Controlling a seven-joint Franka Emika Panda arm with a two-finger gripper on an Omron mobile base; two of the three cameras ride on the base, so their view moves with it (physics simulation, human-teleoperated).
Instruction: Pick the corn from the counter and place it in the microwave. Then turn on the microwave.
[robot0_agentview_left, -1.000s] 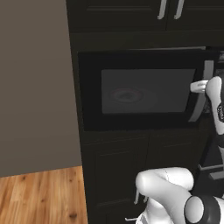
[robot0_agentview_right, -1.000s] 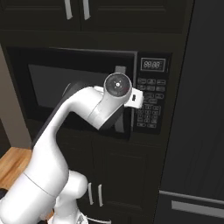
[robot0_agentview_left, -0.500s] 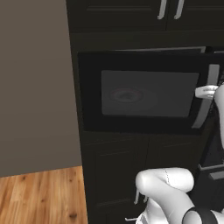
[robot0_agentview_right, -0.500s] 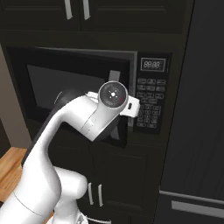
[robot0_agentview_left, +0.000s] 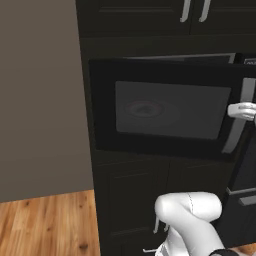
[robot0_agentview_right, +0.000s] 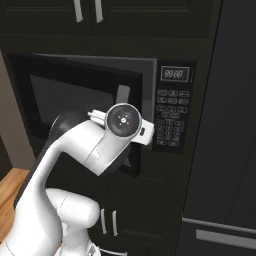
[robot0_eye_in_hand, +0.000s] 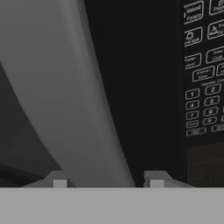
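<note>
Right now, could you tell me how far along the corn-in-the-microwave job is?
Early. The microwave door stands slightly ajar. In hand: the gripper straddles the door handle, fingertips either side, apparently pulling it open. Left: open fully, fetch the corn, place it inside, close, then press the keypad.

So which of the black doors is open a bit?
The microwave door, the one with the grey window. Its handle side stands out from the front, with the robot's fingers on either side of the handle. The cupboard doors above sit flat.
</note>
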